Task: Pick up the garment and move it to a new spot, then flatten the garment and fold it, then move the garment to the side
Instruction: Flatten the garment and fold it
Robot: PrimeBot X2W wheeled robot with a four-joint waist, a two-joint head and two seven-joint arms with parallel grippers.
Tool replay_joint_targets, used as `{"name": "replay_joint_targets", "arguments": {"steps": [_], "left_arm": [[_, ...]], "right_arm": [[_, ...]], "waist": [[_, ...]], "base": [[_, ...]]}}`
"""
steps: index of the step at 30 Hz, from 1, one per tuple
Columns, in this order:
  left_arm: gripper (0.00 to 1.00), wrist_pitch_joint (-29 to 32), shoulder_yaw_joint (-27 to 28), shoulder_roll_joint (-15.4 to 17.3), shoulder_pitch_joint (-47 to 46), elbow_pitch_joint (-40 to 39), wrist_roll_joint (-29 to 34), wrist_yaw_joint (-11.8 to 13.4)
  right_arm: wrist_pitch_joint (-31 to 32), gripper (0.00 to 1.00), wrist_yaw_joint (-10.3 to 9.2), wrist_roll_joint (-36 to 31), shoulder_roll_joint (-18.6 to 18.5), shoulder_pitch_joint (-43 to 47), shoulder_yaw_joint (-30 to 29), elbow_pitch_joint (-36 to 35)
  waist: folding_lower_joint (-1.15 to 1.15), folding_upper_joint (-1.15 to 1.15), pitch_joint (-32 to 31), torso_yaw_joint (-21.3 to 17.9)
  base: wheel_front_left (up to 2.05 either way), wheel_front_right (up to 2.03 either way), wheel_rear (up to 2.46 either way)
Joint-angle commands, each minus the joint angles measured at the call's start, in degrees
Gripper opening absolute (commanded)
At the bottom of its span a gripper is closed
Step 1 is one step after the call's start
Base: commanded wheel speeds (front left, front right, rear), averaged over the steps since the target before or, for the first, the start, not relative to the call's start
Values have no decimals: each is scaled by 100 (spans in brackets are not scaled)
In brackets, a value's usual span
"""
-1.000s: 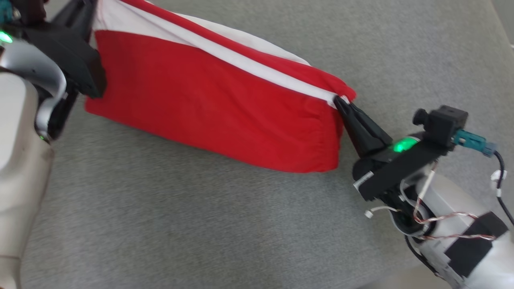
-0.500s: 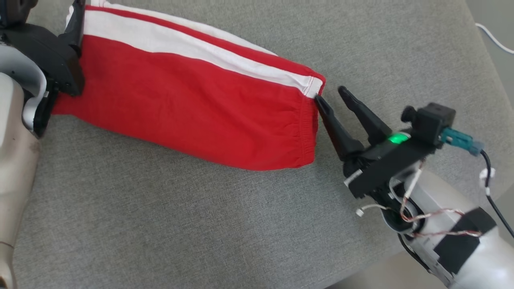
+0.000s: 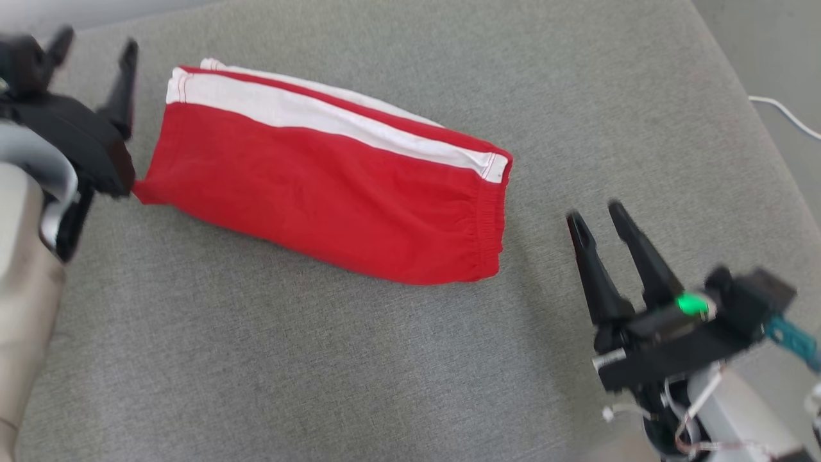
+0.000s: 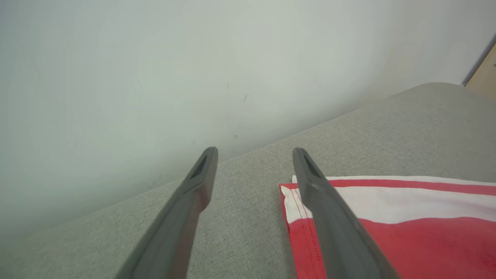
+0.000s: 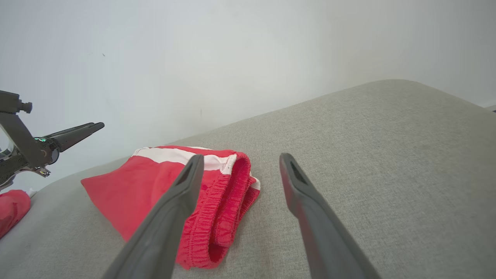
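Note:
The garment, red shorts with a white side stripe, lies folded flat on the grey cushion. Its elastic waistband points toward my right gripper, which is open with nothing in it, a hand's width off the waistband end. My left gripper is open beside the garment's other end, with nothing between its fingers. In the left wrist view the left gripper hovers at the garment's white-striped hem corner. In the right wrist view the right gripper looks over the garment's bunched waistband.
A pale wall rises behind the cushion. The cushion's right edge drops off near a white cable. In the right wrist view the left gripper shows at the left, and a bit of red cloth lies at the lower left edge.
Both grippers have opened and let go of the garment's ends, then drawn back from it. The garment now lies slack on the cushion. The head view has shifted too.

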Motion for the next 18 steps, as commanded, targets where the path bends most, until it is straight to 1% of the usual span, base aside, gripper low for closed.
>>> {"name": "replay_joint_targets", "arguments": {"steps": [1, 5, 11, 16, 18], "left_arm": [[100, 132, -126, 42, 157, -53, -96, 2], [100, 837, -579, 204, 374, -250, -489, 6], [100, 2023, -1271, 669, 442, -699, -1070, 5], [100, 2823, -1621, 962, 388, -903, -1435, 5], [100, 3068, -1695, 1006, 391, -882, -1538, 5]], "right_arm": [[-25, 100, -13, -94, 101, 253, -152, -77], [-20, 100, -13, -233, 274, 645, -350, -192], [-19, 100, -13, -324, 388, 734, -313, -245], [-19, 100, -13, -312, 450, 647, -252, -204], [-19, 100, -13, -299, 478, 625, -226, -180]], "waist": [[1, 0, -119, -9], [1, 0, -174, -91], [1, 0, -152, -242], [1, 0, -105, -347], [1, 0, -82, -389]], "base": [[0, 0, 0], [0, 0, 0], [0, 0, 0], [0, 0, 0], [0, 0, 0]]}}
